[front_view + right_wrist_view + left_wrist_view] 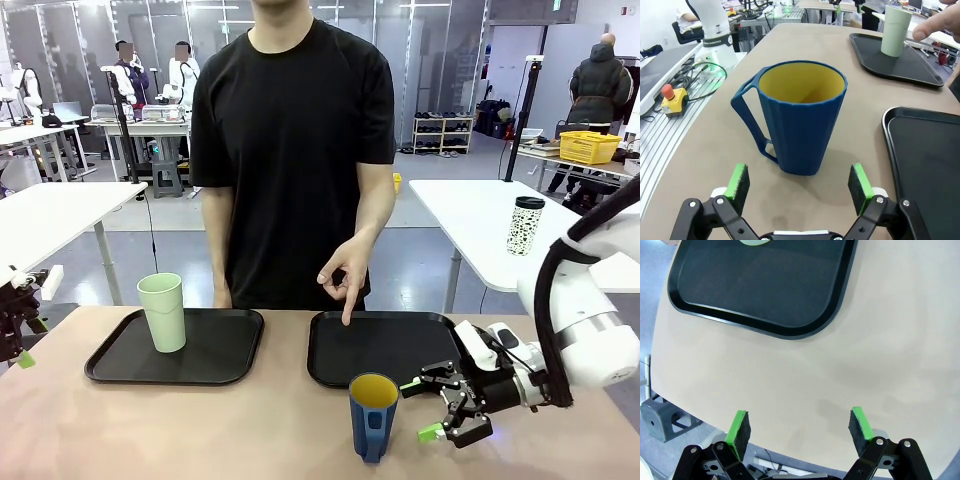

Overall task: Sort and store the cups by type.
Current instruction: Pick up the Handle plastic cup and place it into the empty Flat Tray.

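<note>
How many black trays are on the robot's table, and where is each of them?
2. The left tray lies before the person and carries the pale green tumbler. The right tray lies beside it, where the person's hand points; the blue mug stands on the table before it.

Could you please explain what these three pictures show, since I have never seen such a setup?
Two white robot arms share a table with a person. One picture looks across the table from the robot's side; the other two come from cameras on each wrist, looking along the fingers. The right end effector is open and empty, aimed at the blue mug standing on the bare table; its wrist camera shows the mug up close. The left end effector is also open, holding nothing. The green tumbler stands on the left tray. The person's hand points a finger at the right tray.
</note>
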You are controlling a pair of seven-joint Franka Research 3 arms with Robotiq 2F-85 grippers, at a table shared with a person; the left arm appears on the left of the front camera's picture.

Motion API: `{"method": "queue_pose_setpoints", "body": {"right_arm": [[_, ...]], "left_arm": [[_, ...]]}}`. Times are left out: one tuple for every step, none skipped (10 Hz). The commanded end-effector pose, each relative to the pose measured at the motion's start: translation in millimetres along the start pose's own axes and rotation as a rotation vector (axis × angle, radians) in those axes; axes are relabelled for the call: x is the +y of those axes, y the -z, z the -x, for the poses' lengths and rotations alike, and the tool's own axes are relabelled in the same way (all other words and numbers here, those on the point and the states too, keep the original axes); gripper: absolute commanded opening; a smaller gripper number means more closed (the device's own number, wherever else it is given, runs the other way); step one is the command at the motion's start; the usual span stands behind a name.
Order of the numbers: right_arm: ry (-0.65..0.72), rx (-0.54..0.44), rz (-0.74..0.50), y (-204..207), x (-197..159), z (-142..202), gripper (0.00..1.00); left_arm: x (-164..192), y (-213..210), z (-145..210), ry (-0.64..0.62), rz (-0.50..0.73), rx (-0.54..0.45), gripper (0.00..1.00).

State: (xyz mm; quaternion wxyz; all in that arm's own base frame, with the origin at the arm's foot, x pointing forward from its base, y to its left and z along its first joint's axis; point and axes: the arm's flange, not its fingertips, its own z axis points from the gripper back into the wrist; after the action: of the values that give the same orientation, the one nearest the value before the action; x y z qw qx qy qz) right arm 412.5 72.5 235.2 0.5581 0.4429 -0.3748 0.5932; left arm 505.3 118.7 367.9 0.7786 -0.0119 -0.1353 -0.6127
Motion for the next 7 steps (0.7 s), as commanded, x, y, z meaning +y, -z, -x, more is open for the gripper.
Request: {"method": "queue_pose_setpoints", "body": {"right_arm": [[0.015,-0.023,-0.014,12.1,-13.2,2.3,1.00],[0.010,-0.039,-0.032,15.3,-13.9,5.0,1.00],[0.008,-0.053,-0.039,17.9,-15.3,8.0,1.00],[-0.002,-0.069,-0.047,21.4,-16.9,9.5,1.00],[-0.010,-0.085,-0.056,25.3,-19.1,10.4,1.00],[-0.014,-0.095,-0.067,28.8,-20.1,10.4,1.00],[-0.016,-0.100,-0.076,30.9,-20.1,9.9,1.00]], "left_arm": [[0.4,-1.2,0.5,0.011,-0.014,-0.020,1.00],[0.4,-1.2,0.5,0.011,-0.014,-0.020,1.00],[0.4,-1.2,0.5,0.011,-0.014,-0.020,1.00],[0.4,-1.2,0.5,0.011,-0.014,-0.020,1.00],[0.4,-1.2,0.5,0.011,-0.014,-0.020,1.00],[0.4,-1.2,0.5,0.011,-0.014,-0.020,1.00],[0.4,-1.2,0.5,0.011,-0.014,-0.020,1.00]]}}
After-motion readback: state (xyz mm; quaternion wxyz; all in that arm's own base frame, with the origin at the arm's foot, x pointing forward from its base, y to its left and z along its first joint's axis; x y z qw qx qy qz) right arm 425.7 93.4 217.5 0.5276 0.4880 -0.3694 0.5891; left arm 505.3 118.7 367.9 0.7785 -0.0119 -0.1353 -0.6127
